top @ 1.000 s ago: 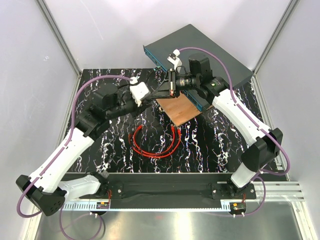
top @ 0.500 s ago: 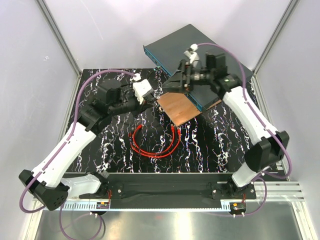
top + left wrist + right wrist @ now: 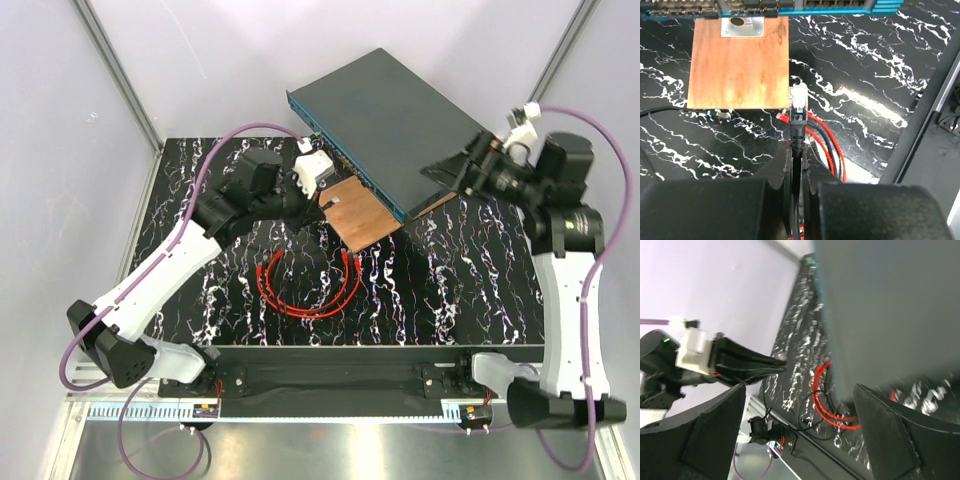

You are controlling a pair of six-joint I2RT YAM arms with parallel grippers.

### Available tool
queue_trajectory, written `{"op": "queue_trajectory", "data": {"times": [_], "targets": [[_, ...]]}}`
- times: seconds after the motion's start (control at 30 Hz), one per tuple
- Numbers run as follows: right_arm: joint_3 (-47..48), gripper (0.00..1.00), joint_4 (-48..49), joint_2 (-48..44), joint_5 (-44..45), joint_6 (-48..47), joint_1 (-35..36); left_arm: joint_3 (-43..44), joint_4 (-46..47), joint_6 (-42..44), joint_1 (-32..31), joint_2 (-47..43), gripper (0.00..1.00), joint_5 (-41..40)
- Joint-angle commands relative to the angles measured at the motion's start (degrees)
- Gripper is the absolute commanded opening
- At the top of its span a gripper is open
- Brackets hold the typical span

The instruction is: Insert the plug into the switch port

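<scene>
Lying loose on the desk (image 3: 450, 290), just near of the wooden board (image 3: 360, 215): the plug (image 3: 348, 258) of the red cable (image 3: 300, 305), not gripped. Farther, left gripper (image 3: 797, 150) clenched on a black cable end (image 3: 798, 105), aimed at the switch port (image 3: 740, 5) row, seemingly for alignment. Far right, right gripper (image 3: 800, 390) spread wide and empty over the switch (image 3: 400, 120), probably to leave room.
</scene>
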Motion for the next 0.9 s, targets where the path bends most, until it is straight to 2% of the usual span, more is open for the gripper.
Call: {"op": "queue_trajectory", "data": {"times": [0.0,0.13,0.2,0.27,0.4,0.47,0.67,0.87], "targets": [[-3.2,0.96,-9.9,-2.2,2.9,-2.1,-4.8,4.1,2.7,-4.1,-1.4,1.4,0.00,-3.2],[-7.8,0.98,-12.9,-4.3,2.6,-3.4,-9.8,7.0,2.2,-4.7,-2.9,4.2,0.00,-3.0],[-9.9,1.00,-11.9,-3.4,-2.4,-2.6,-13.6,8.8,2.2,-4.7,-3.3,5.3,0.00,-2.3],[-12.2,1.00,-10.9,-2.1,-3.6,-2.7,-15.9,10.1,2.0,-4.7,-3.7,6.6,0.00,-1.4],[-14.7,1.00,-3.2,-2.1,-5.7,-2.3,-18.3,10.5,3.4,-5.1,-3.9,7.4,0.00,-0.2],[-16.6,1.00,-0.6,-0.9,-8.4,0.8,-20.0,11.1,3.7,-5.2,-3.8,8.1,0.00,0.0],[-20.3,1.00,15.8,1.2,-15.0,9.5,-21.1,12.9,2.5,-4.5,-4.5,10.3,0.00,0.9],[-20.3,1.00,20.7,5.2,-14.6,11.9,-21.1,14.9,1.6,-3.1,-5.2,12.2,0.00,0.8]]}}
